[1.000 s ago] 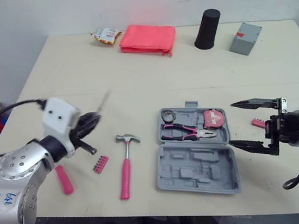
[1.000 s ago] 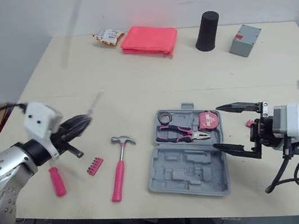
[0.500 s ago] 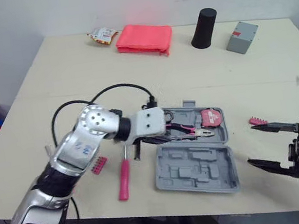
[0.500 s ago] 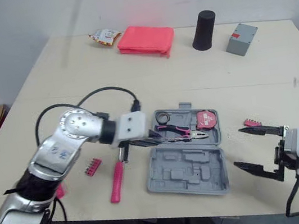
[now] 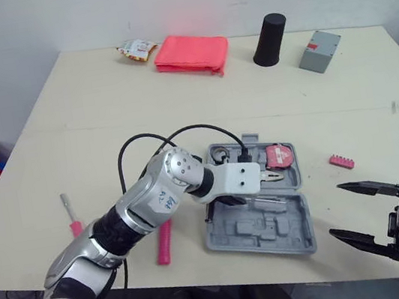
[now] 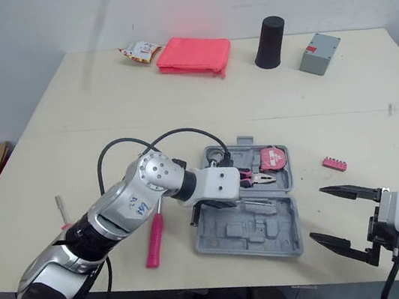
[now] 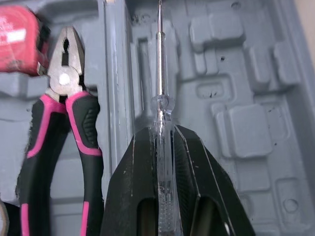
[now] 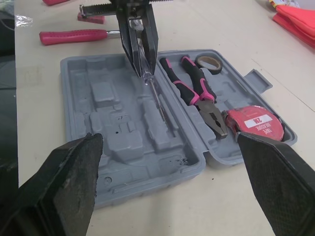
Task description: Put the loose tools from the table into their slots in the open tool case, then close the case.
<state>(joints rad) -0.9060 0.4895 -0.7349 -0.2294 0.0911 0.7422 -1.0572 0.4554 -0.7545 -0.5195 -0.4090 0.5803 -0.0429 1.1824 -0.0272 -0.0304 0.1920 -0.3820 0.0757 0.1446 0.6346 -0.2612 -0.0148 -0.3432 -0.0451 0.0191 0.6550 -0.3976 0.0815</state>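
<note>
The grey tool case lies open near the table's front edge. Pink-handled pliers, a red tape measure and a roll of tape sit in its far half. My left gripper is shut on a clear-handled screwdriver, holding it low over a long slot in the near half. My right gripper hangs open to the right of the case, holding nothing. A pink-handled hammer, a pink screwdriver and a pink bit strip lie loose on the table.
At the table's far edge are a pink folded pouch, a black cylinder, a grey box and a snack packet. The left arm's cable loops above the table beside the case.
My left arm has swung from the table's left side to over the case, carrying the clear screwdriver. My right gripper has drawn back from the case toward the front edge, still open.
</note>
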